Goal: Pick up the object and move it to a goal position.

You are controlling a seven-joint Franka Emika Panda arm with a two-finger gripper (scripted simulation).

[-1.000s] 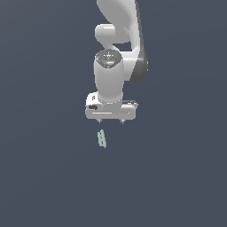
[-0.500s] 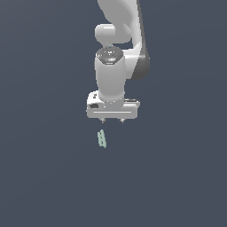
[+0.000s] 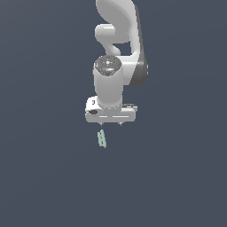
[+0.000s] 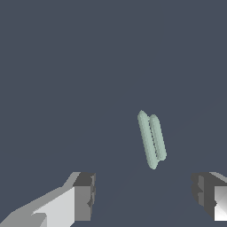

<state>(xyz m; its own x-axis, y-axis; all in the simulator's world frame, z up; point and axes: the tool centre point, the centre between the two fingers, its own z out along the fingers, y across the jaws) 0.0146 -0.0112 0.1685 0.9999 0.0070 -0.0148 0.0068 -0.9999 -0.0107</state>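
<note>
The object is a tiny pale mint-green piece of two thin parallel strips, lying on the dark grey floor just in front of the white gripper in the exterior view. In the wrist view the object lies beyond the fingertips, a little nearer the right finger than the left one. The gripper is open, its fingers far apart, with nothing between them. It hangs above the floor and is apart from the object.
The white arm rises behind the gripper toward the top of the exterior view. Plain dark grey floor surrounds the object on all sides.
The gripper has come lower and a little toward the exterior view's left, closer to the object. The object has not moved.
</note>
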